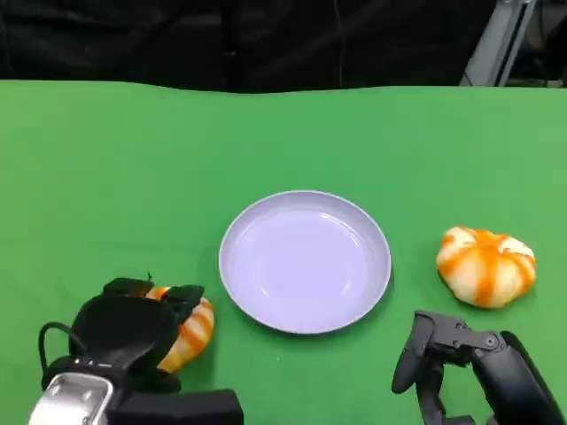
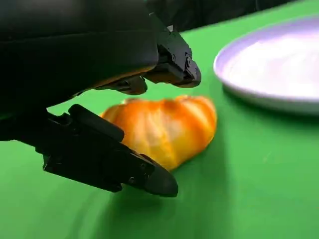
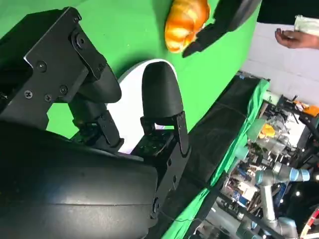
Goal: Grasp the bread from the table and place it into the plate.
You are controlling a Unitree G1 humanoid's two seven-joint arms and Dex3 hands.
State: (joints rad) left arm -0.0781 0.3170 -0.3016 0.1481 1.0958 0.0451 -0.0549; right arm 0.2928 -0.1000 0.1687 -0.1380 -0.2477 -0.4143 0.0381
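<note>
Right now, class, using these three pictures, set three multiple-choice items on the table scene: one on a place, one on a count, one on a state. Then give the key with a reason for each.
1. Where does the plate lie?
A. Between the two breads
B. At the table's far edge
C. Under the right hand

2. How many breads are on the green table?
A. One
B. Two
C. Three

3. What is in the plate?
A. A bread
B. A hand
C. Nothing

Key: 1 A, one bread sits by the left hand, the other bread beyond the right hand. 2 B, the head view shows both. 3 C, its bowl is bare.
</note>
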